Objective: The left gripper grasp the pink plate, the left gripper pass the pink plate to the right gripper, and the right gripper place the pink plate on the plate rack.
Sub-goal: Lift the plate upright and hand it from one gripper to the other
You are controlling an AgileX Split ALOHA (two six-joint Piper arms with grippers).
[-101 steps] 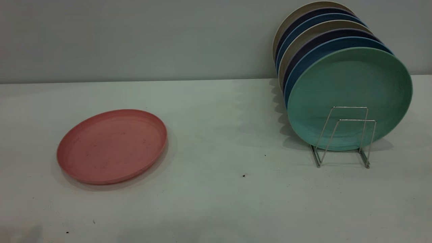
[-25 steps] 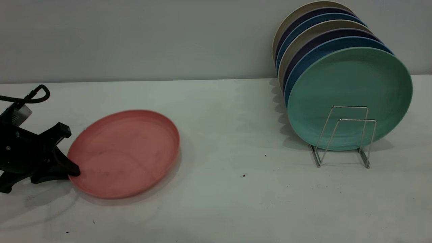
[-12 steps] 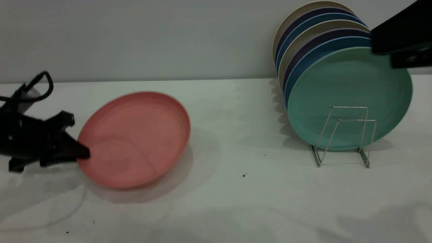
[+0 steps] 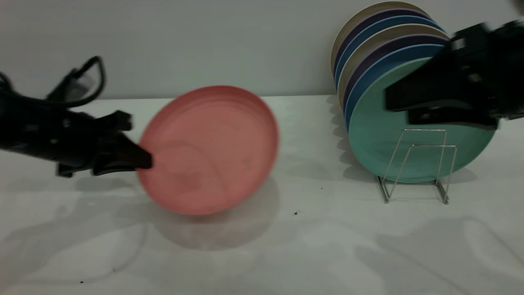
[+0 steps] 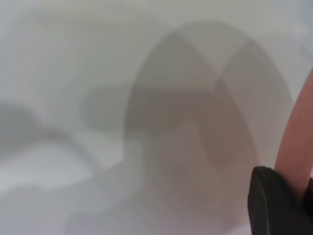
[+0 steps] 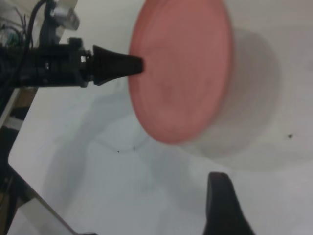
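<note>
One pink plate [image 4: 211,149], lifted off the tabletop [image 4: 286,246] left of the rack [image 4: 417,164], is clamped at its rim by the left gripper [image 4: 141,159], tilted so the right gripper [image 4: 399,108], fingers wide open and empty before the rack, can take it.

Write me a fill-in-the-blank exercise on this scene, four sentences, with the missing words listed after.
1. The left gripper is shut on the rim of the ____ plate.
2. That plate is lifted clear of the ____, its shadow beneath it.
3. The front plate standing in the plate rack is ____ in colour.
4. The right gripper hangs in front of the racked plates, holding ____.

Missing words: pink; table; green; nothing
</note>
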